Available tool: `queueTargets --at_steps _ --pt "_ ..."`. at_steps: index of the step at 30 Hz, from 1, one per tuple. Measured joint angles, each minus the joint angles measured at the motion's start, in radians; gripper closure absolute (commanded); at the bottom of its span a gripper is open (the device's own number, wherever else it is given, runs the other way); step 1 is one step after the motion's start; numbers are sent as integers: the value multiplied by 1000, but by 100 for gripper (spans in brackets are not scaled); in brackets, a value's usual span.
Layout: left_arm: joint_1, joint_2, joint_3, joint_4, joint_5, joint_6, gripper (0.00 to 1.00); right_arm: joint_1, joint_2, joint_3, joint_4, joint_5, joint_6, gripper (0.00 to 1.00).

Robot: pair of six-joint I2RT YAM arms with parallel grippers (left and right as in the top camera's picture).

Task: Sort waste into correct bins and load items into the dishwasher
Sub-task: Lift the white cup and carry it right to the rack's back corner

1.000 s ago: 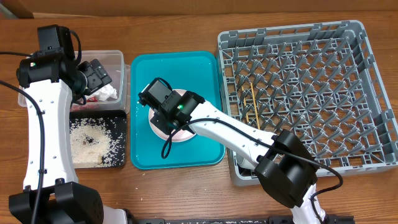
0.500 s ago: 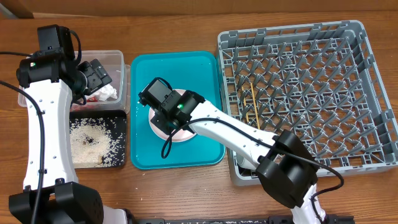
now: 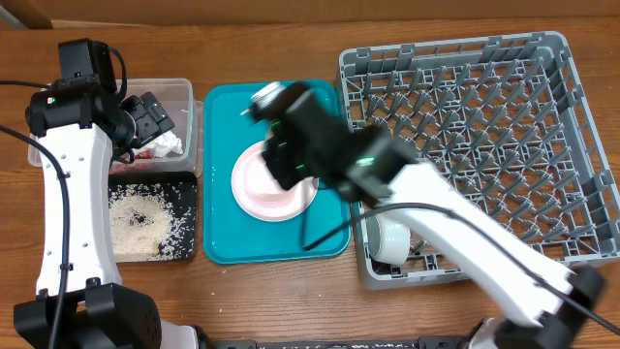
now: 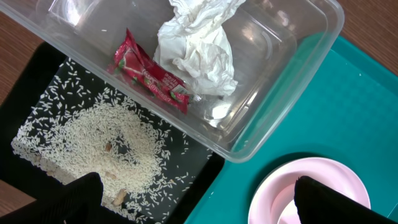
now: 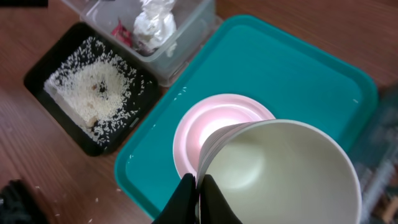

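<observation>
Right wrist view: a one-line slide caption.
Right gripper holds a whitish cup by its rim above the pink plate on the teal tray.

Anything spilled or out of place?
Nothing stands out: napkin and sauce packet lie in the clear tub, rice inside the black tray, pink plate flat on the teal tray, cup pinched by its rim in the right claw.

I see a pale pink plate (image 3: 257, 184) on the teal tray (image 3: 218, 126), a whitish cup (image 5: 280, 171), a red packet (image 4: 149, 71) and white napkin (image 4: 196, 50) in the clear tub (image 4: 270, 118), white rice (image 4: 106, 140) speckling the black tray (image 3: 184, 189), a grey gridded rack (image 3: 484, 116), brown wood-grain table (image 3: 252, 44)
</observation>
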Motion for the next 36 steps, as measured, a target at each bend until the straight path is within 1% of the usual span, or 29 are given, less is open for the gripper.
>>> queueTargets --at_steps 3,6,9,14,16,18,22,24,27,31,36 --pt "0 0 0 0 0 0 0 -95 -54 4 -81 -49 31 96" --pt "0 0 0 0 0 0 0 -211 -73 5 -170 -114 47 96" --pt "0 0 0 0 0 0 0 -338 -72 5 -208 -205 58 96" --pt "0 0 0 0 0 0 0 -558 -72 -19 -180 -472 60 96" --pt "0 0 0 0 0 0 0 -612 -72 -43 -164 -556 60 96" --pt "0 0 0 0 0 0 0 -668 -72 -92 -128 -680 56 96" --pt "0 0 0 0 0 0 0 -725 -72 -204 -31 -879 46 96" --pt "0 0 0 1 0 0 0 -736 -73 -295 79 -1009 43 96" --pt "0 0 0 0 0 0 0 -735 -73 -409 181 -1139 39 96" --pt "0 0 0 0 0 0 0 -734 -73 -535 274 -1233 37 96" --pt "0 0 0 0 0 0 0 -734 -73 -610 322 -1270 37 96"
